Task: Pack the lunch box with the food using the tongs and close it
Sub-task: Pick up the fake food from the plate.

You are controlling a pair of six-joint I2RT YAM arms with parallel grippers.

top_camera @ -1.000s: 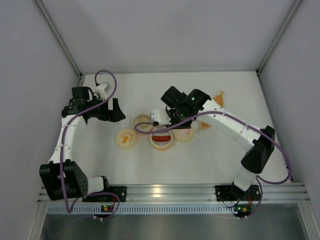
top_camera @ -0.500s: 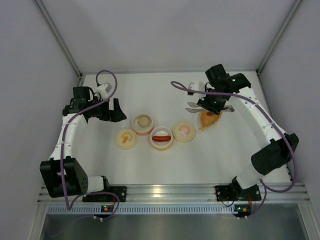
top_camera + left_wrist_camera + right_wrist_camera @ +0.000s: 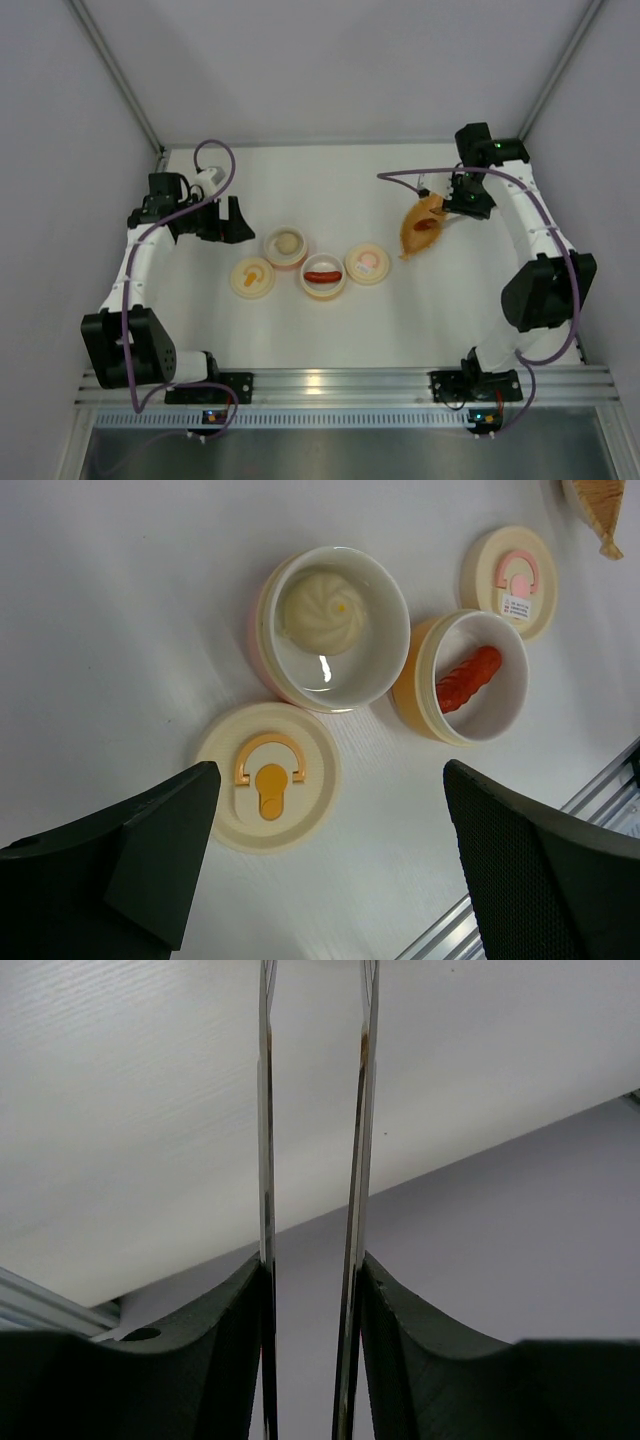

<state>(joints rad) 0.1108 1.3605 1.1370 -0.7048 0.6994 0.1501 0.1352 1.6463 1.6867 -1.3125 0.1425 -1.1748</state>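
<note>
Lunch box bowls (image 3: 262, 650): two; lids (image 3: 268, 790): two

Bright, even light falls from overhead onto the white tabletop (image 3: 330, 320), and the shadows on it are short and faint. The near rail (image 3: 315, 378) carries a small glint. Up close, a white glare spot sits inside the pink container (image 3: 340, 680), and the left claw (image 3: 328, 780) looms dark and soft-edged. The tongs (image 3: 265, 1110) gleam sharply, while the right claw (image 3: 312, 1260) blurs near the lens.

The tongs (image 3: 265, 1160) are shiny metal, the bowls (image 3: 336, 552) glossy plastic.
</note>
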